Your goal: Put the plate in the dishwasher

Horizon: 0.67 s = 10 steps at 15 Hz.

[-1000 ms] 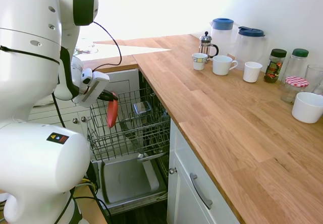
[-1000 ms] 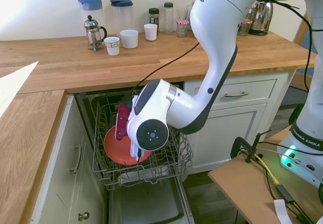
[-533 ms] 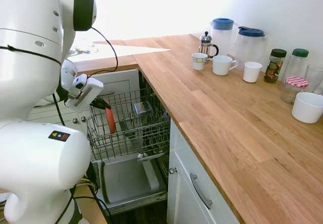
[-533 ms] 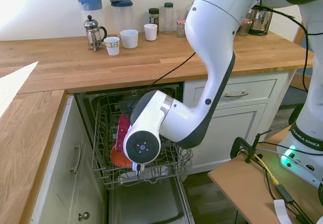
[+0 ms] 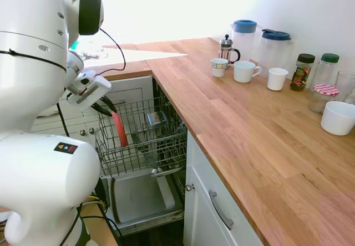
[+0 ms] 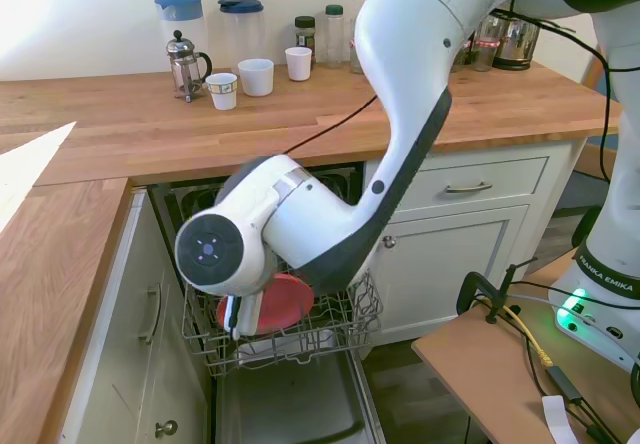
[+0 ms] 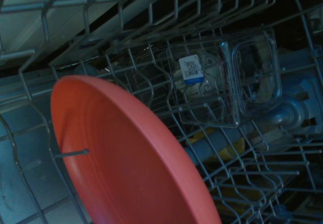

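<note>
Dishwasher point(image 5: 145, 141) rack with upright plate point(image 5: 120, 129), clear container point(image 7: 227, 82) behind; open end effector point(image 5: 105, 106) just above

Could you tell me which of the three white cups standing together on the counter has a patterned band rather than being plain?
It is the small cup right beside the French press. It carries a coloured band below its rim, whereas the handled mug and the ribbed cup are plain white.

- The plate point(image 5: 119, 129) stood on edge in the pulled-out rack point(image 5: 145, 141) of the dishwasher point(image 5: 141, 193), under the table point(image 5: 244, 118).
- The claw point(image 5: 105, 106) hung just above the plate.
- A clear container point(image 7: 227, 82) lay in the rack behind the plate.
</note>
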Each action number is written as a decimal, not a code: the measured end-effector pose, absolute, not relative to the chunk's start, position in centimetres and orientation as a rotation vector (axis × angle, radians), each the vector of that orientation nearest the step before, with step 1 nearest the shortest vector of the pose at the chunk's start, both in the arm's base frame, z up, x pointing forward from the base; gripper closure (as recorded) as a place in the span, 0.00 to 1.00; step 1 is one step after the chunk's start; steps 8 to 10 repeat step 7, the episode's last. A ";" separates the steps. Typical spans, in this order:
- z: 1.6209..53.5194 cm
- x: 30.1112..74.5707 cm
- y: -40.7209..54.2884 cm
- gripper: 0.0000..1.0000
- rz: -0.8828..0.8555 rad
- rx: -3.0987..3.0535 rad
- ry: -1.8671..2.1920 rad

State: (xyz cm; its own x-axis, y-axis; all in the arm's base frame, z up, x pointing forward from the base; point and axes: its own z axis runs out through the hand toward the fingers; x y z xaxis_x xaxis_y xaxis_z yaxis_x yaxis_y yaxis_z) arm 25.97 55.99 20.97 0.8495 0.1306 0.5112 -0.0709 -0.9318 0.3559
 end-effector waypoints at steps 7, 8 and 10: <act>39.3 36.4 55.6 0.00 0.426 2.766 -0.304; 39.3 36.4 55.6 0.00 0.426 2.766 -0.304; 39.3 36.4 55.6 0.00 0.426 2.766 -0.304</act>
